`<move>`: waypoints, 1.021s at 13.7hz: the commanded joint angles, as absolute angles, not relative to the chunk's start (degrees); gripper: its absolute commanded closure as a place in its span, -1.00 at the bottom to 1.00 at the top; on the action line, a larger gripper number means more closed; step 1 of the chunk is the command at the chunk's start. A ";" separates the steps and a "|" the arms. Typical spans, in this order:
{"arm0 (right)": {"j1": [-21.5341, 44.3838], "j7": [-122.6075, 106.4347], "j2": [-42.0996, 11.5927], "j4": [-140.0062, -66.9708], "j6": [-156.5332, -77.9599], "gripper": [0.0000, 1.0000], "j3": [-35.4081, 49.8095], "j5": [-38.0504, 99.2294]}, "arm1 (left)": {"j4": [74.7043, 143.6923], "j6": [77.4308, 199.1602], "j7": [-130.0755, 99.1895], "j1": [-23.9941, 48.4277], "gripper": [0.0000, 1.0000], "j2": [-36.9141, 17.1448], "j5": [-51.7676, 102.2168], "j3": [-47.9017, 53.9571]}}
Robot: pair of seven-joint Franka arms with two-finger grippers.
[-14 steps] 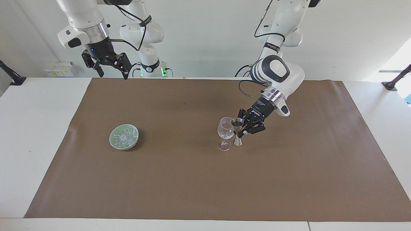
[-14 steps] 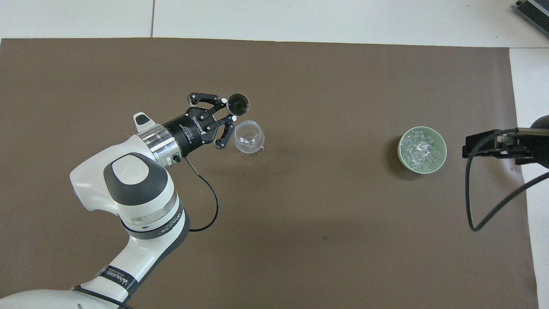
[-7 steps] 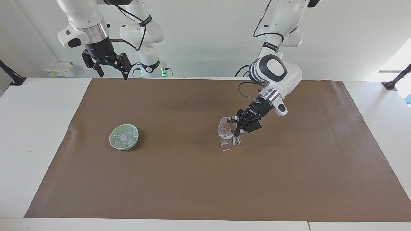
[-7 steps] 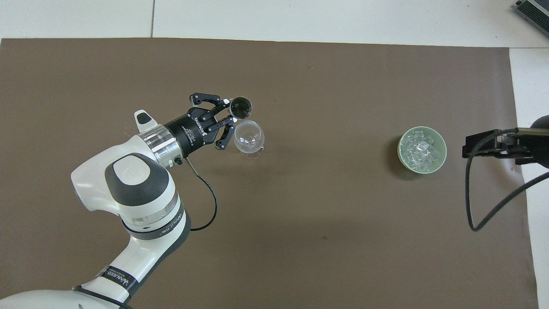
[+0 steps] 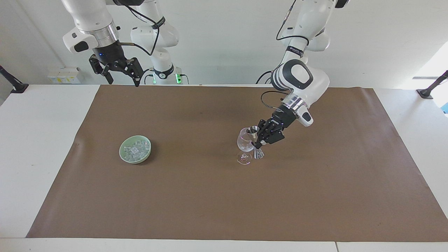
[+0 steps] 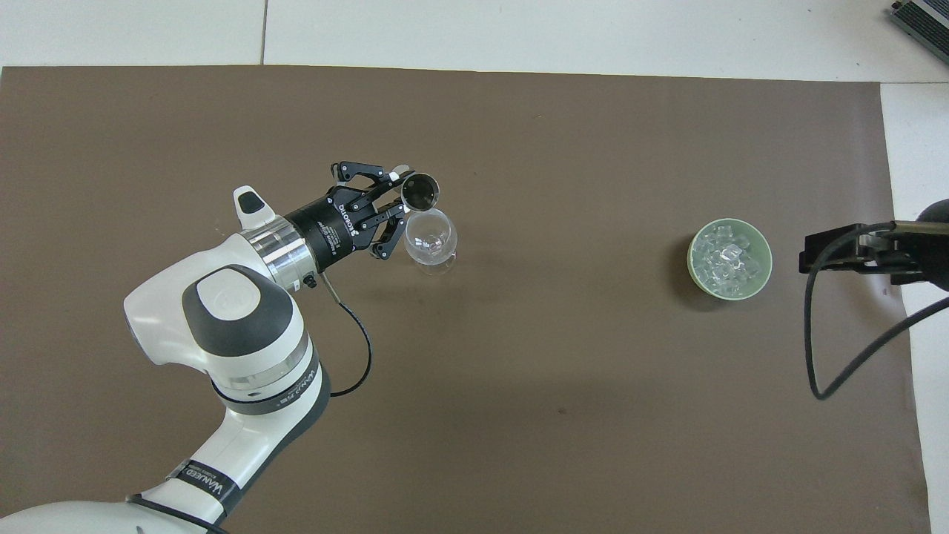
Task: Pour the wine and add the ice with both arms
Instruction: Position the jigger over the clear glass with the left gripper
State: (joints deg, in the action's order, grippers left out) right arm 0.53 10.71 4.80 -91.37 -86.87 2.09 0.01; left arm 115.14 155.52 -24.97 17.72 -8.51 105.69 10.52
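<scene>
Since the earlier frames the jigger (image 5: 255,142) has been tipped closer to the rim of the wine glass (image 5: 246,141) by the left gripper (image 5: 260,142), whose jaws are clamped on its narrow waist. The right gripper (image 5: 120,74) is kept waiting, jaws apart, above the table (image 5: 42,140) edge at its own end. The ice (image 5: 135,149) is heaped in the green bowl (image 5: 123,154), well apart from the glass. The cubes are judged small, hard and slippery, best pinched 1 at a time across flat faces.
</scene>
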 commanded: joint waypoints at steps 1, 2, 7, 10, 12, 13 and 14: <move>0.88 10.90 6.06 -92.81 -87.54 -1.00 1.67 -0.18 | 114.79 154.60 -22.42 18.28 1.00 -8.17 106.26 9.84; 0.88 10.81 6.06 -92.73 -87.54 -1.00 1.67 -0.18 | 114.70 154.34 -21.72 18.11 1.00 -8.17 106.26 9.84; 0.97 10.90 6.06 -92.72 -87.63 -1.00 1.67 -0.18 | 114.79 153.46 -18.38 17.75 1.00 -8.09 106.00 9.76; 0.97 10.81 6.06 -92.81 -87.54 -1.00 1.67 -0.18 | 114.79 153.54 -15.56 17.67 1.00 -8.09 106.00 9.76; 0.97 10.81 6.06 -92.72 -87.54 -1.00 1.67 -0.18 | 114.87 153.89 -13.37 17.75 1.00 -8.17 106.00 9.76; 0.88 10.90 6.06 -92.72 -87.63 -1.00 1.67 -0.18 | 114.87 153.90 -12.14 17.67 1.00 -8.09 106.08 9.76; 0.88 10.81 6.06 -92.72 -87.54 -1.00 1.67 -0.18 | 114.87 153.90 -11.26 17.67 1.00 -8.09 106.08 9.76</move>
State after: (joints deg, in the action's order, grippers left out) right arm 0.53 10.70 4.80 -91.37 -86.87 2.09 0.01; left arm 115.09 154.61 -13.70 17.67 -8.44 105.67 10.20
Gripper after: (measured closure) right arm 0.000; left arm 0.780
